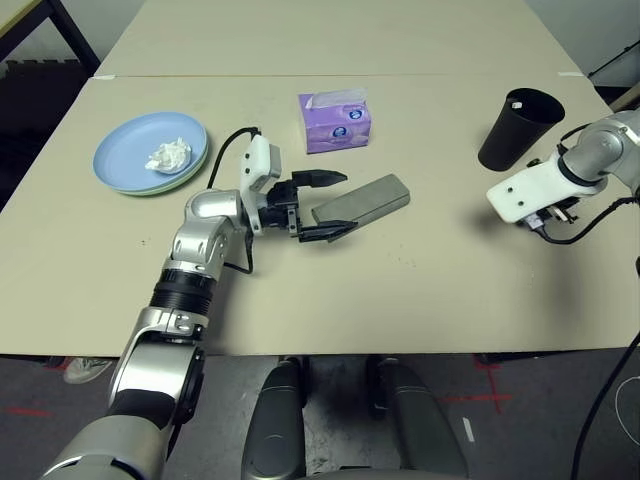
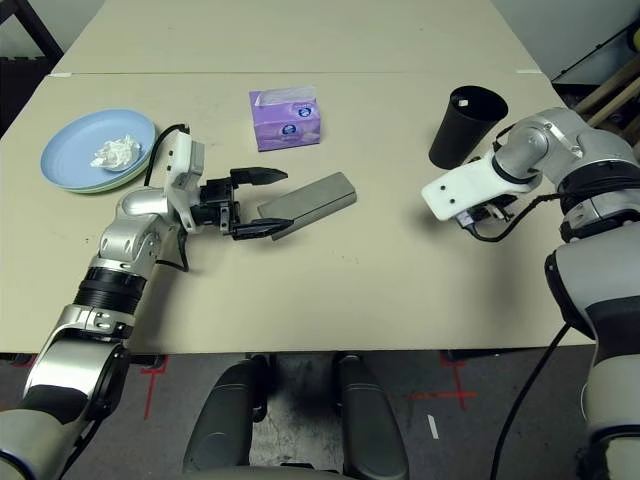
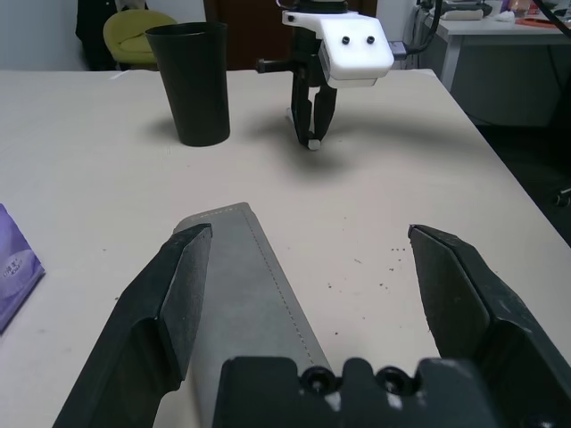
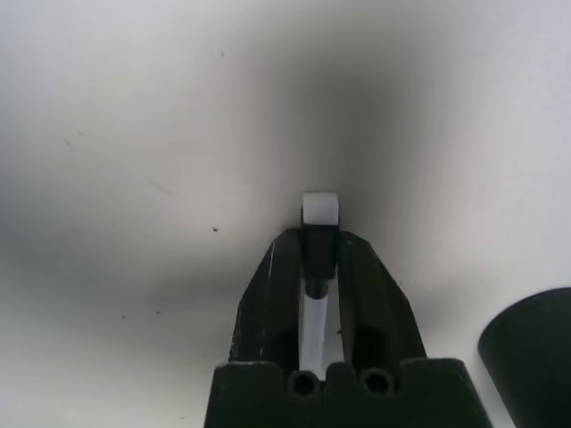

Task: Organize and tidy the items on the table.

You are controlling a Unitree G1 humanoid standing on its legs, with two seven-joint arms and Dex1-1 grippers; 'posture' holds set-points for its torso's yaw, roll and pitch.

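A grey oblong glasses case (image 1: 365, 199) lies near the middle of the beige table (image 1: 420, 290). My left gripper (image 1: 336, 205) stands open, its two black fingers on either side of the case's near end; in the left wrist view the case (image 3: 236, 276) runs close along one finger (image 3: 174, 285). At the far left a light blue plate (image 1: 135, 140) sits stacked on a pale green plate (image 1: 196, 165), with a crumpled white tissue wad (image 1: 168, 155) on it. My right gripper (image 2: 470, 220) is closing, pointing down at the table beside the black cup, with a thin white stick between its fingers.
A purple tissue box (image 1: 335, 121) stands behind the case. A tall black cup (image 1: 518, 128) stands at the back right, just beyond my right wrist. A seam to a second table (image 1: 330, 40) runs along the far edge.
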